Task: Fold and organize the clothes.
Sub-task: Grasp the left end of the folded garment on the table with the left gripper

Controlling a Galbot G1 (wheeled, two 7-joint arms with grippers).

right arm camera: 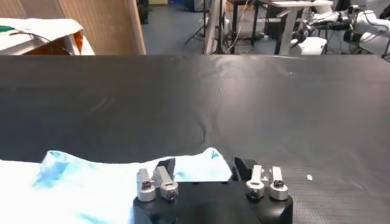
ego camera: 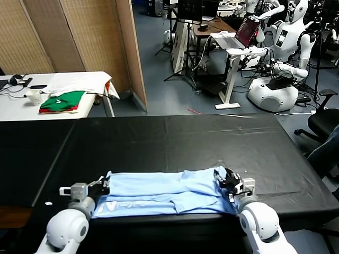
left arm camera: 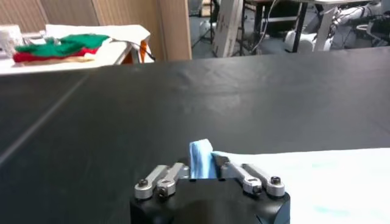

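Note:
The clothes, a pale light-blue T-shirt (ego camera: 159,196), lie folded into a long band near the front edge of the black table (ego camera: 175,137). My left gripper (ego camera: 101,185) is at the band's left end. In the left wrist view its fingers (left arm camera: 181,171) press on both sides of a raised fold of blue fabric (left arm camera: 201,158), so the left gripper (left arm camera: 201,167) is shut on it. My right gripper (ego camera: 228,182) is at the band's right end. In the right wrist view the right gripper (right arm camera: 203,167) stands open, with the shirt's edge (right arm camera: 195,170) lying between its spread fingers.
A white table at the back left carries folded green and red garments (ego camera: 62,100) and a white cup (ego camera: 34,97). A wooden partition (ego camera: 79,37) stands behind it. Desks, white robots (ego camera: 275,90) and an office chair (ego camera: 326,121) fill the back right.

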